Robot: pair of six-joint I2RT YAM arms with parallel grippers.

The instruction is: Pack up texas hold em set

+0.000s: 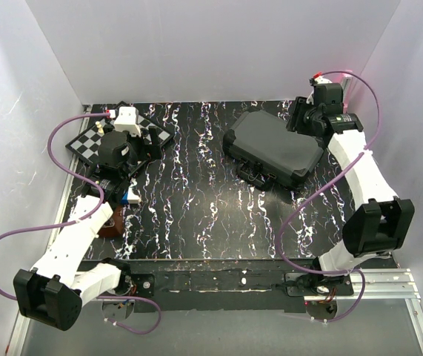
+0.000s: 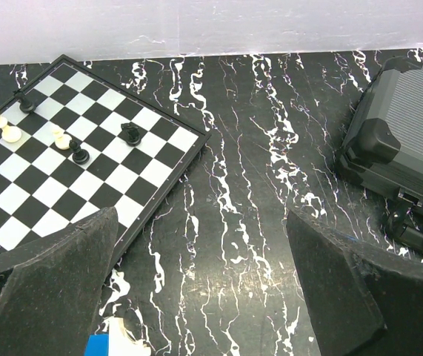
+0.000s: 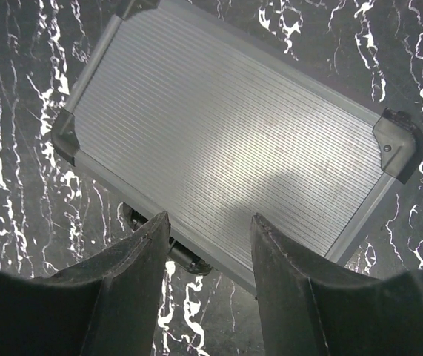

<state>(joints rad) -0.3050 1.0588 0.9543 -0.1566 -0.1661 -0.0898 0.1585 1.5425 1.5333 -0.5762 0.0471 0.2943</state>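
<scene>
Grey ribbed panels make the closed briefcase (image 1: 274,148) stiff, slick and probably chip-heavy. It lies flat, back right on the surface (image 1: 196,200), and its handle (image 1: 259,176) looks the best hold. The right gripper (image 3: 210,222) hovers above, half open and empty; the left gripper (image 2: 201,215) is wide open and empty.

All three views share the closed black ribbed briefcase (image 1: 274,148): the top camera looks down from high on its near side, the left wrist looks low from its left, and the right wrist looks down from close above.

bare marble tabletop (image 1: 196,193) between chessboard (image 1: 85,144) and shut briefcase (image 1: 274,148), walls (image 1: 218,44) hemming 3 sides
</scene>
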